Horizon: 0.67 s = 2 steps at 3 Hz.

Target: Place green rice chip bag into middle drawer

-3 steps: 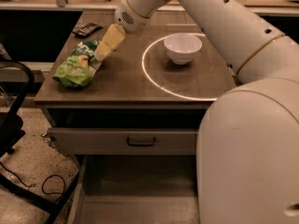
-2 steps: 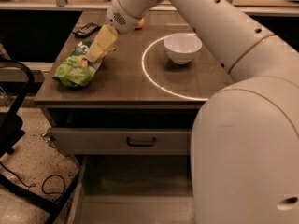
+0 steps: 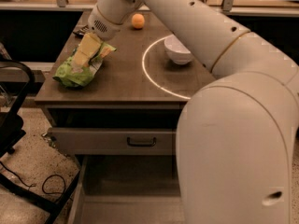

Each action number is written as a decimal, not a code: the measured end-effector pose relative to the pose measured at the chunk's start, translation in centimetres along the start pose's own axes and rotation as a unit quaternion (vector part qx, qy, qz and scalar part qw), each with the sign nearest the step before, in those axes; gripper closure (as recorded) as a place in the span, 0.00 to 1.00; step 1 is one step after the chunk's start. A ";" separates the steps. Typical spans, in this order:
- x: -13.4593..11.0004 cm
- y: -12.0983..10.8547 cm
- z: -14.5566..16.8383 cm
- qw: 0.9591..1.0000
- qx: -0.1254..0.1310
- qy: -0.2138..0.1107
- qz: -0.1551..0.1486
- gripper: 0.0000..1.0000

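Note:
The green rice chip bag (image 3: 74, 72) lies crumpled on the left part of the wooden cabinet top (image 3: 121, 80). My gripper (image 3: 85, 52) is right above the bag's upper end and reaches down onto it, covering part of the bag. The middle drawer (image 3: 126, 183) is pulled out at the bottom of the view, a wide grey-brown tray with a flat floor. My arm's large white body hides its right side.
A white bowl (image 3: 177, 50) stands inside a lit ring on the top. An orange ball (image 3: 138, 21) lies at the back. A small dark wrapper (image 3: 80, 31) lies behind the gripper. A grey drawer front with a dark handle (image 3: 141, 142) sits above the tray. A black chair (image 3: 14, 125) stands at the left.
My gripper has moved left and down onto the bag's upper end. The arm has swung left, which uncovered the orange ball. The bag has not visibly moved.

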State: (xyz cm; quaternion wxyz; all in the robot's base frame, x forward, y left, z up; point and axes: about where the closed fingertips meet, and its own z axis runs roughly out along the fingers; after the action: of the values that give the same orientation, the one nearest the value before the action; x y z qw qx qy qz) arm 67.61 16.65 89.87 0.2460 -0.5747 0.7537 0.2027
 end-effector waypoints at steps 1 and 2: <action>-0.1 0.1 2.3 1.000 0.011 0.016 -0.003 0.00; 0.2 0.2 4.8 1.000 0.007 0.026 -0.003 0.00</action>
State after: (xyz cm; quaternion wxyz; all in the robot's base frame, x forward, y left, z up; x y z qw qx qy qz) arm 68.05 19.38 85.93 0.2311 -0.5807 0.7591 0.1820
